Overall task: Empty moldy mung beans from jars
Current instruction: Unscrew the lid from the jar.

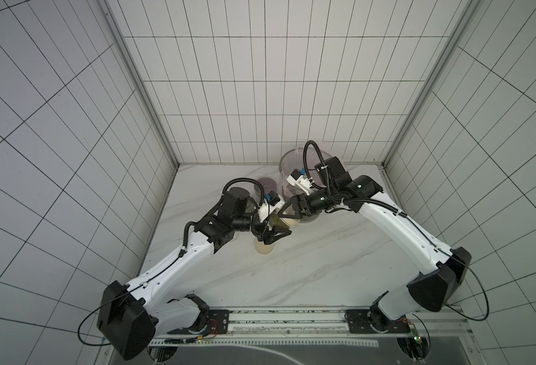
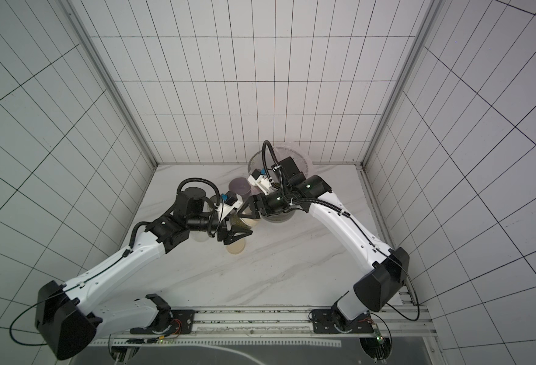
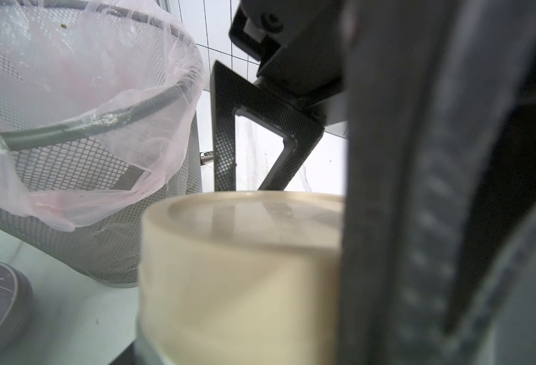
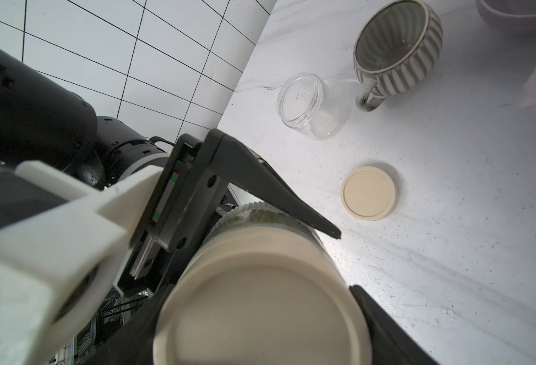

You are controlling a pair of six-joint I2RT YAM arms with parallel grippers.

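A jar (image 1: 277,222) packed with mung beans (image 4: 260,216) hangs tilted above the table between both grippers in both top views. My left gripper (image 1: 274,227) is shut on its glass body; one of its fingers (image 4: 276,196) lies along the glass. My right gripper (image 1: 287,218) is shut on the jar's beige lid (image 4: 260,300), with a finger (image 4: 386,319) pressed on the lid's edge. A second jar (image 4: 311,107) stands upright on the table, with no lid and no beans in it. Its loose beige lid (image 4: 369,192) lies flat nearby.
A grey mesh bin (image 3: 86,126) with a pink liner stands close behind the held jar. A ribbed mug (image 4: 398,47) stands beside the lidless jar. A purple-grey bowl (image 1: 264,186) sits near the back. Tiled walls close in the table's left side and back.
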